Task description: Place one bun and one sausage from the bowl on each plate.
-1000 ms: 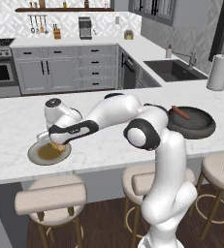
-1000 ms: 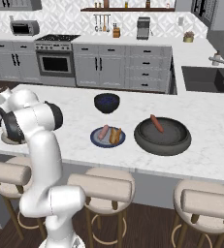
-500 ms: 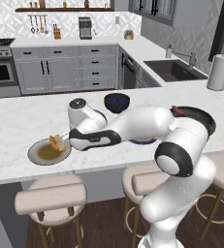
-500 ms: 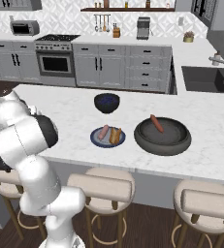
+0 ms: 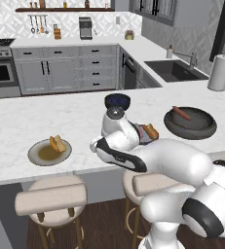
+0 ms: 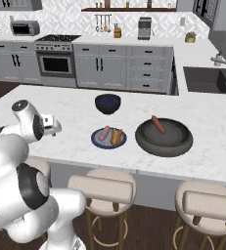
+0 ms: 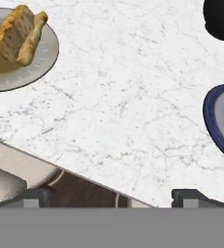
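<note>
Beige plate point(image 7: 33, 68) w/ bun point(image 7: 20, 33) far upper-left of claw point(image 7: 111, 195); claw spread, empty.

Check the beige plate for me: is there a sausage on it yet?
No. The beige plate holds just a bun; one sausage lies in the bowl.

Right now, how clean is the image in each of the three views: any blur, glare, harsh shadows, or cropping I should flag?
Left base view: even rendered light, no glare, soft shadow under the beige round plate. Right base view: sharp; wide dark grey-brown bowl clearly lit. Hand view: coarse and soft; small blue-grey plate cropped at the edge, split bun blurry, open claw tips barely showing.
</note>
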Controlling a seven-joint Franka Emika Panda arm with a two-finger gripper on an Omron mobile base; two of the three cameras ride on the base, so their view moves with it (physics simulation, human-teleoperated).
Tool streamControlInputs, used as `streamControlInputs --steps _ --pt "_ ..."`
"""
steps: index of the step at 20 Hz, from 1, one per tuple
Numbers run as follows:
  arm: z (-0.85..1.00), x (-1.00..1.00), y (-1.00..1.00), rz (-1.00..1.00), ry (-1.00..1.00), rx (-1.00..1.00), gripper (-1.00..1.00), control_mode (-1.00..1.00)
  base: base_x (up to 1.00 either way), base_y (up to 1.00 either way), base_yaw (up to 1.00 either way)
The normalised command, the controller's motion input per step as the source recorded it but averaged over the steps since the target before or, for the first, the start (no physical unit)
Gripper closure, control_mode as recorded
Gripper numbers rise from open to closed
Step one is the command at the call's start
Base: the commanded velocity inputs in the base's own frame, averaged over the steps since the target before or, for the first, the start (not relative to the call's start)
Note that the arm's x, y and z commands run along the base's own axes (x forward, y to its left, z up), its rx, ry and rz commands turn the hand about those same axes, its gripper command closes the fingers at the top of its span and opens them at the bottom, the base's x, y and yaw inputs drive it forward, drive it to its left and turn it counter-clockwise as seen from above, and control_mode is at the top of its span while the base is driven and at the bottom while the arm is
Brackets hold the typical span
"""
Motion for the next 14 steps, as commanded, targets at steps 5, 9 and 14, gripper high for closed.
streamControlInputs --steps 5,9,14 --pt "0.25 -0.1 -0.9 0.0 -0.08 0.0 -1.0 -1.0 0.0 0.0 0.0" --pt "0.28 0.0 -0.86 0.0 -0.03 0.0 -1.0 -1.0 0.0 0.0 0.0" --pt "0.29 0.0 -0.87 0.0 -0.01 0.0 -1.0 -1.0 0.0 0.0 0.0"
